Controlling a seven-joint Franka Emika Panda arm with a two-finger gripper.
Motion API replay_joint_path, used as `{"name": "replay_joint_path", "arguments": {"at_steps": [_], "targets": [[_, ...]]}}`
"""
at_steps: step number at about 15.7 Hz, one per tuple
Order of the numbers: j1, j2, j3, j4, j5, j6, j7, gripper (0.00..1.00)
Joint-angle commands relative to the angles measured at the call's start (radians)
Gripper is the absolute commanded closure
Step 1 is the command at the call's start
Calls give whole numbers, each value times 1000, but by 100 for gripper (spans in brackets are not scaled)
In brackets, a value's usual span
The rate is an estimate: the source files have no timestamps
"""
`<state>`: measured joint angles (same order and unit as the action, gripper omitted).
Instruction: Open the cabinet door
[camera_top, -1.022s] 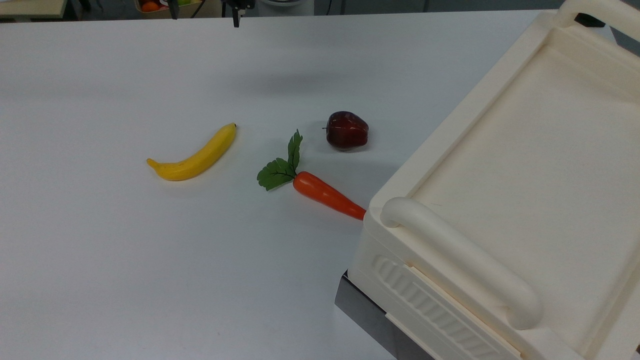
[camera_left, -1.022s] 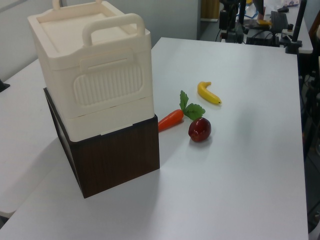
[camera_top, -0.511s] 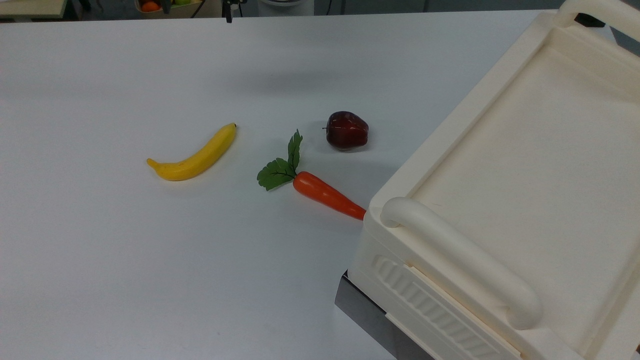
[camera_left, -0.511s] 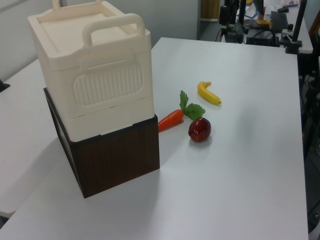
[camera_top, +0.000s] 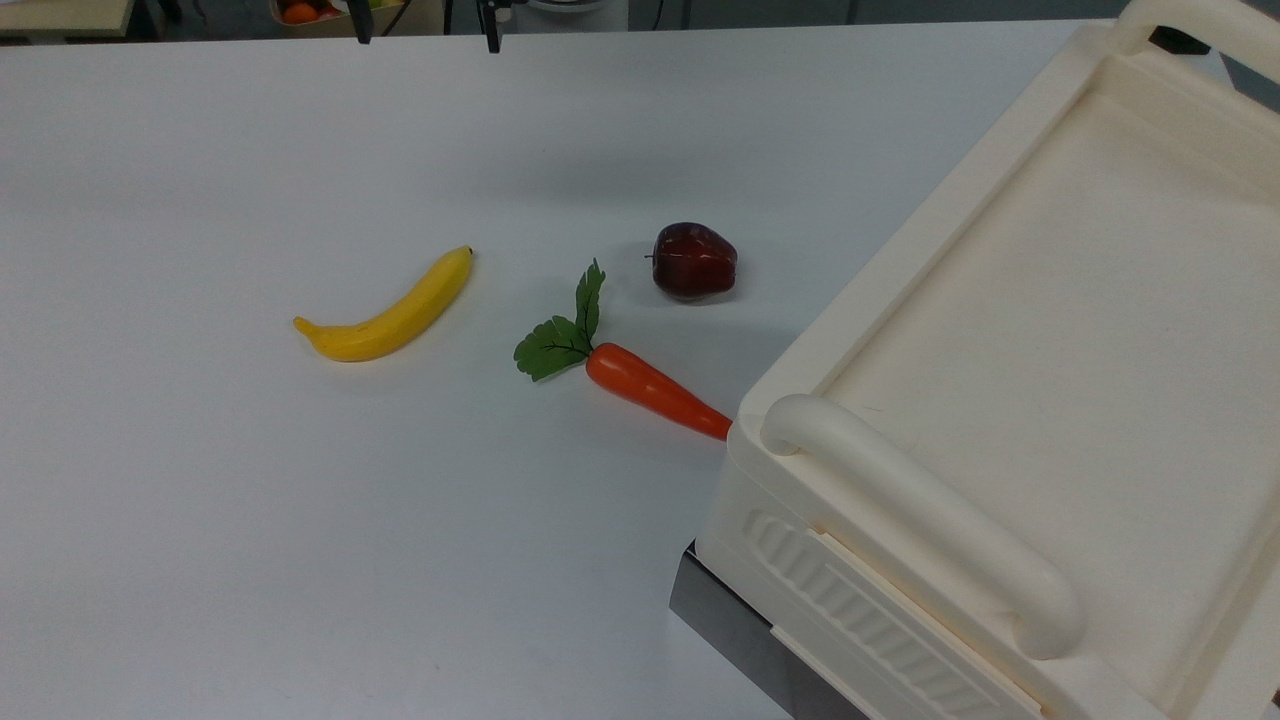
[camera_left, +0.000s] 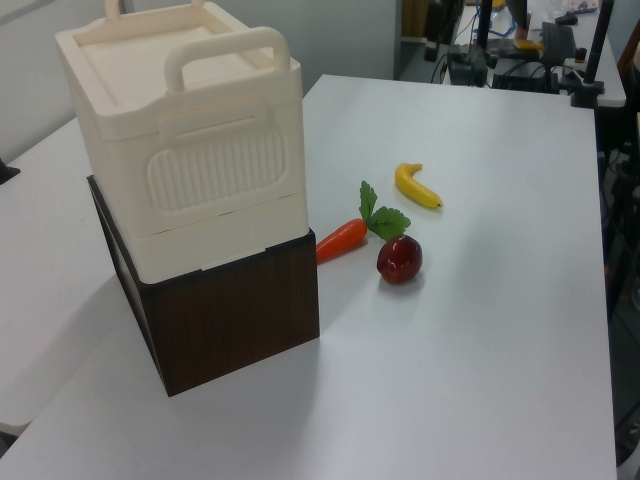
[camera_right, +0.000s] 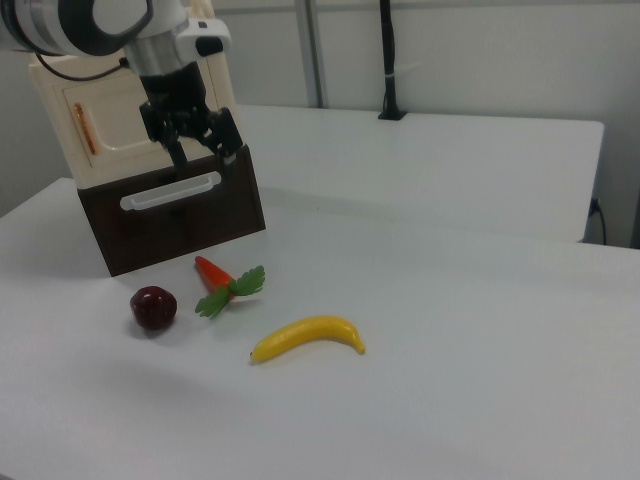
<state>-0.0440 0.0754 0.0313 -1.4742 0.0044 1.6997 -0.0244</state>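
In the right view the cream cabinet stands at the left on a dark brown base. Its front holds the cabinet door (camera_right: 112, 122), a recessed cream panel with a copper-coloured strip (camera_right: 85, 128) near its left end; it looks shut. My gripper (camera_right: 205, 155) hangs open in front of the cabinet's right part, fingers pointing down, holding nothing. In the top view two dark fingertips (camera_top: 492, 38) poke in at the far table edge, well apart from the cabinet's top (camera_top: 1050, 350). The left view shows the cabinet's ribbed side (camera_left: 215, 170).
A banana (camera_top: 390, 310), a carrot with green leaves (camera_top: 650, 388) and a dark red apple (camera_top: 694, 260) lie on the white table (camera_top: 250, 520) before the cabinet. The brown base (camera_right: 180, 205) carries a white handle (camera_right: 170, 190). A thick cream handle bar (camera_top: 920, 510) arches over the top.
In the top view my fingertips at the far table edge have shifted a little toward the top view's right. The cabinet and the fruit have not moved.
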Motion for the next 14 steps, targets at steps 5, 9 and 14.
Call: {"name": "replay_joint_path", "arguments": {"at_steps": [5,9,14], "targets": [[68,55,61,78,172,121,-258,0],[166,96,70,78,177,237,-316,0],[260,127,70,100,172,301,-388,0]]}}
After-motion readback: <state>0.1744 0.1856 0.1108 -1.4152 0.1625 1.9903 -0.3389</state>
